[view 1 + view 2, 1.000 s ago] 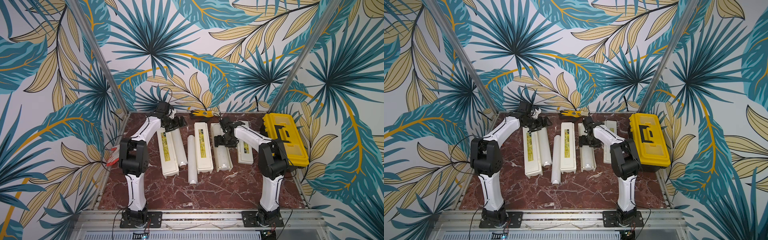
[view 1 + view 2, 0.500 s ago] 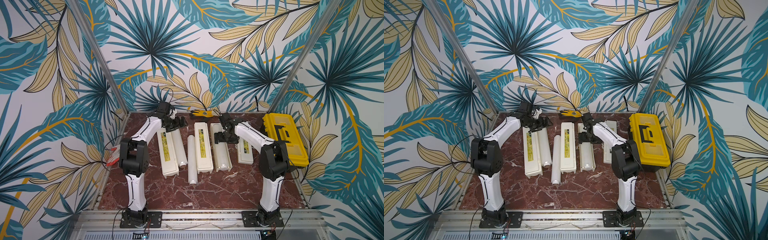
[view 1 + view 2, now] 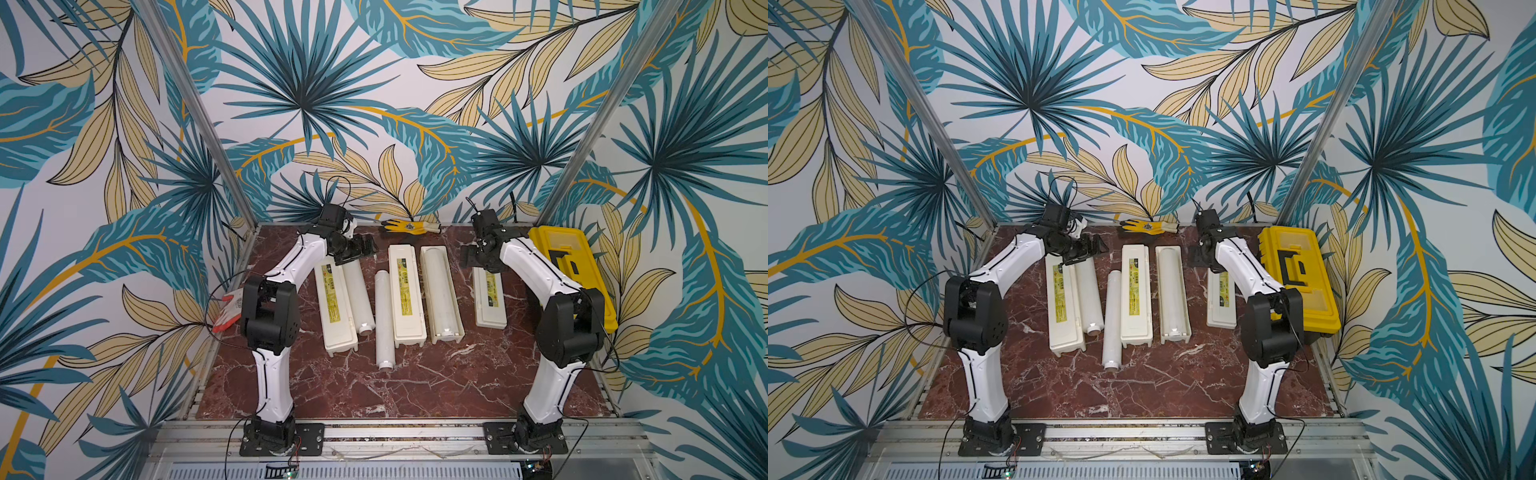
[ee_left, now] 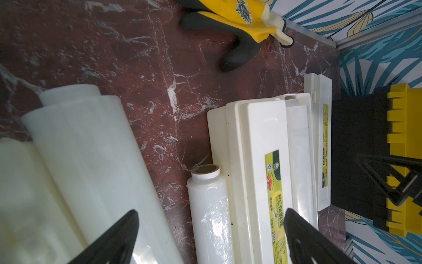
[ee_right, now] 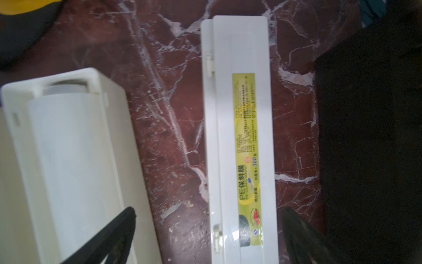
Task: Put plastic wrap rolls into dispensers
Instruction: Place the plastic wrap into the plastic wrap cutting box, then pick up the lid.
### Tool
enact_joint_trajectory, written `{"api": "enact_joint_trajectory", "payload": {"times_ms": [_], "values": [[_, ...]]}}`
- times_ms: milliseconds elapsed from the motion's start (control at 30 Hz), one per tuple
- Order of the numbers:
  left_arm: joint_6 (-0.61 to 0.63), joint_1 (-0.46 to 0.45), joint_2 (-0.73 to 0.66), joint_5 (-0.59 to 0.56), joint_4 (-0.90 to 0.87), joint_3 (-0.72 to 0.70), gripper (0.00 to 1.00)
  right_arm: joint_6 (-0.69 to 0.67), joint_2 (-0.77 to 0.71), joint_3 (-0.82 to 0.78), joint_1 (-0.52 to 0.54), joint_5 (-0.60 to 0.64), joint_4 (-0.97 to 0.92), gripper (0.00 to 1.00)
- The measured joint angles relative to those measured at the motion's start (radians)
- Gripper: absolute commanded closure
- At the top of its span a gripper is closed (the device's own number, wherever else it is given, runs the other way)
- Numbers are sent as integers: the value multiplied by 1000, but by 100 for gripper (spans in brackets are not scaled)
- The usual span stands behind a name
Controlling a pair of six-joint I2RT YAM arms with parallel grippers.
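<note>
Tabletop of red-brown marble (image 3: 415, 386), with two white robot arms reaching toward its far edge. Three long cream dispensers lie side by side, each running from near to far.

The left dispenser (image 3: 336, 309) shows its yellow label. The left roll (image 3: 358, 293) of plastic wrap lies touching its right side, core stub at the near end. This roll sits in no tray.

The loose roll (image 3: 383, 320) lies bare on the table just right of that, beside the middle dispenser (image 3: 406, 299). This dispenser is closed, and the seated roll (image 3: 440, 286) rests inside a separate open tray on the right.

The right dispenser (image 3: 490, 301) lies closed, apart from the others.

The left gripper (image 3: 360, 249) hovers over the far end of the left roll, jaws spread wide and holding nothing. The right gripper (image 3: 471, 259) hovers above the far end of the right dispenser, jaws also wide and empty.

A yellow toolbox (image 3: 569, 270) stands at the right edge. A yellow glove (image 3: 409, 226) lies at the far edge.
</note>
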Motion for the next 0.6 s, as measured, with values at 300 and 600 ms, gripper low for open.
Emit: {"api": "enact_joint_trajectory", "payload": {"times_ms": [300,600], "values": [[-23,0,0,-92,24,1,0,-19,171,34,-150,-151,45,1],[-26,3,4,-132,35,62,0,-80,327,228,-190,-246,20,1]]}}
